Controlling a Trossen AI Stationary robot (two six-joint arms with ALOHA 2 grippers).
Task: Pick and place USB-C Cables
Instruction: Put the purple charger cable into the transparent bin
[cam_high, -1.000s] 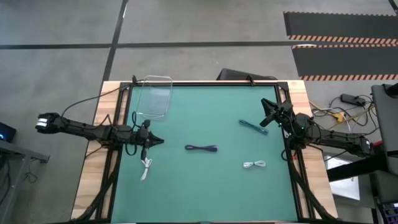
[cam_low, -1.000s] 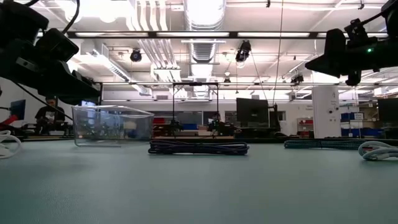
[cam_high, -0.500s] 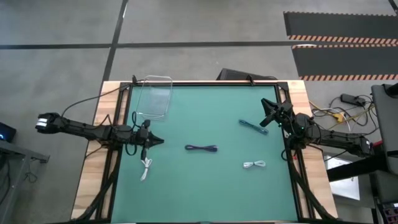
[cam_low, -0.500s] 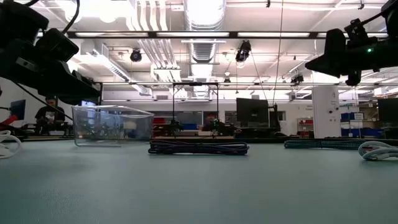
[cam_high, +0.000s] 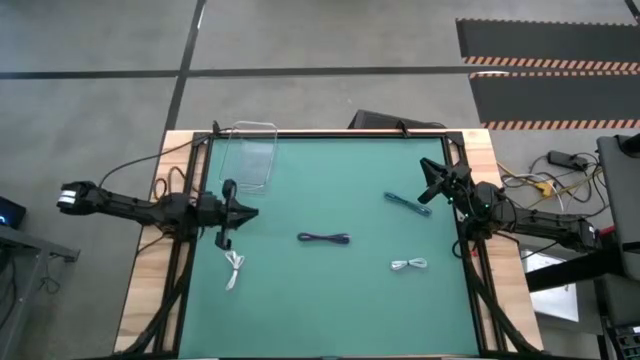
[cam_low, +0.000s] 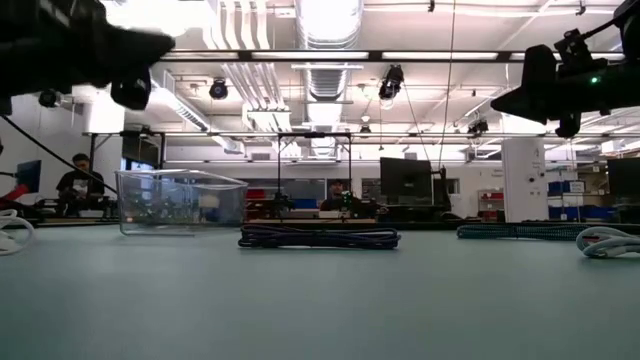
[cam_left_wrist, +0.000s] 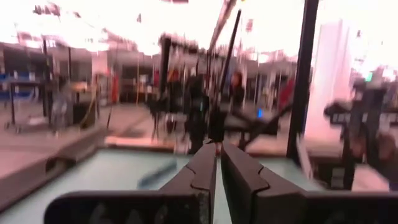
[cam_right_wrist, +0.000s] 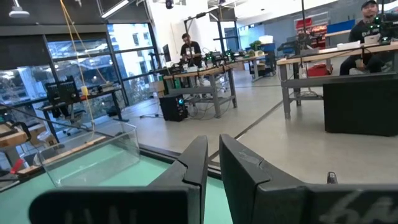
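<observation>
Four cable bundles lie flat on the green mat. A white one (cam_high: 234, 268) is near the left edge, a dark purple one (cam_high: 324, 238) mid-table, a teal one (cam_high: 407, 203) to the right, and a second white one (cam_high: 409, 264) near the right edge. My left gripper (cam_high: 248, 211) hovers shut above the mat, between the left white cable and the clear container (cam_high: 248, 158). My right gripper (cam_high: 430, 186) waits, shut, raised above the mat just beyond the teal cable. In the low view the purple cable (cam_low: 318, 237) sits in the centre.
The clear plastic container (cam_low: 180, 201) stands at the far left corner of the mat. The wooden table border (cam_high: 150, 250) and black frame rails surround the mat. People sit at benches in the room beyond. Open mat lies between the cables.
My left gripper has risen and moved toward the far edge, away from the left white cable and toward the clear container, staying shut. The cables have not moved.
</observation>
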